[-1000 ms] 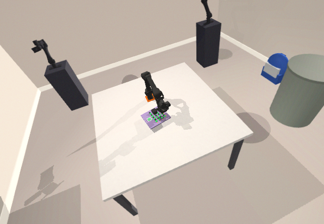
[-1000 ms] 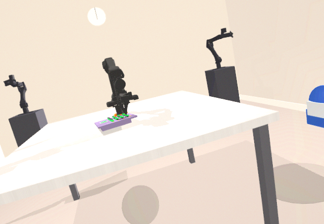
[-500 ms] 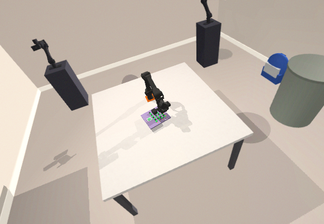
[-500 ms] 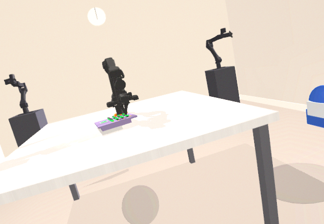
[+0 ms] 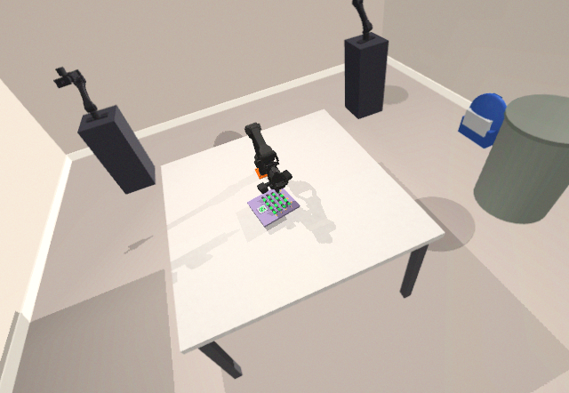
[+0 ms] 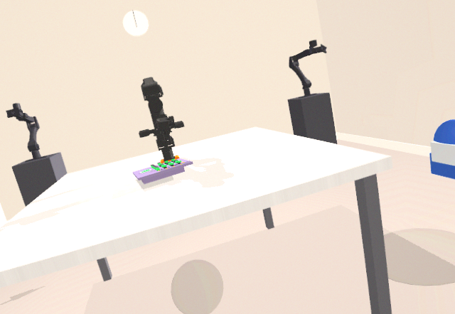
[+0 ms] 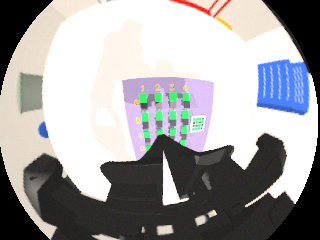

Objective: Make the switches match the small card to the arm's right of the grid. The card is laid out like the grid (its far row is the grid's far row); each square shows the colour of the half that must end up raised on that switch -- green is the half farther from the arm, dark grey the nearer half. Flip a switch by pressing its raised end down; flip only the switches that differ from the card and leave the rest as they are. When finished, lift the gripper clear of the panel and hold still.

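Note:
A purple switch panel (image 5: 257,212) (image 6: 145,175) (image 7: 207,96) lies near the middle of the white table (image 5: 321,159) (image 6: 257,156). It carries a grid of rocker switches (image 5: 276,203) (image 6: 168,163) (image 7: 166,115) with green and dark halves. The small card (image 5: 262,209) (image 6: 146,170) (image 7: 198,123) sits on the panel beside the grid. My gripper (image 5: 266,188) (image 6: 168,155) (image 7: 160,136) is shut and empty. Its fingertips stand just over the near rows of the grid, on the side away from the card. I cannot tell if they touch a switch.
Two dark pedestals with camera arms (image 5: 116,148) (image 5: 365,74) stand on the floor beyond the table. A grey bin (image 5: 525,159) and a blue container (image 5: 482,120) stand to the right. An orange block (image 5: 260,173) lies by the arm's base.

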Available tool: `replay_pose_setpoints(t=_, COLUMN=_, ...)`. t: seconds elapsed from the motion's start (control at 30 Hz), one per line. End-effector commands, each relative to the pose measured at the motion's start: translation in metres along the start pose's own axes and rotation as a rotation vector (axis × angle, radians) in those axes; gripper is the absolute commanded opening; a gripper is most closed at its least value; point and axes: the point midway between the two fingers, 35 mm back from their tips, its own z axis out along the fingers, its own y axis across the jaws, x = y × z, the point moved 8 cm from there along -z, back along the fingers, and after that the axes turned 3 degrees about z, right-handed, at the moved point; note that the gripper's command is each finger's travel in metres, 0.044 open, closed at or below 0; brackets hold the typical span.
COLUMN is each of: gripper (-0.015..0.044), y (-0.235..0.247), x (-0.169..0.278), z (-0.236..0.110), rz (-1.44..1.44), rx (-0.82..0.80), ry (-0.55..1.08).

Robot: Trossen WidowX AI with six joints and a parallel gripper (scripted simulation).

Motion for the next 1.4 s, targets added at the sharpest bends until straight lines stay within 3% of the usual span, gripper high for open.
replay_pose_setpoints(t=0.0, gripper=0.0, y=-0.005, x=0.005, z=0.0, rz=-0.006, rx=-0.001, ry=-0.008)
replay_pose_setpoints(t=0.13, gripper=0.0, y=-0.005, x=0.007, z=0.031, rz=-0.006, rx=-0.002, ry=-0.031)
replay_pose_setpoints(t=0.37, gripper=0.0, y=-0.005, x=0.008, z=0.042, rz=-0.006, rx=-0.002, ry=-0.033)
replay_pose_setpoints(t=1.37, gripper=0.0, y=-0.005, x=0.007, z=0.057, rz=-0.006, rx=-0.002, ry=-0.033)
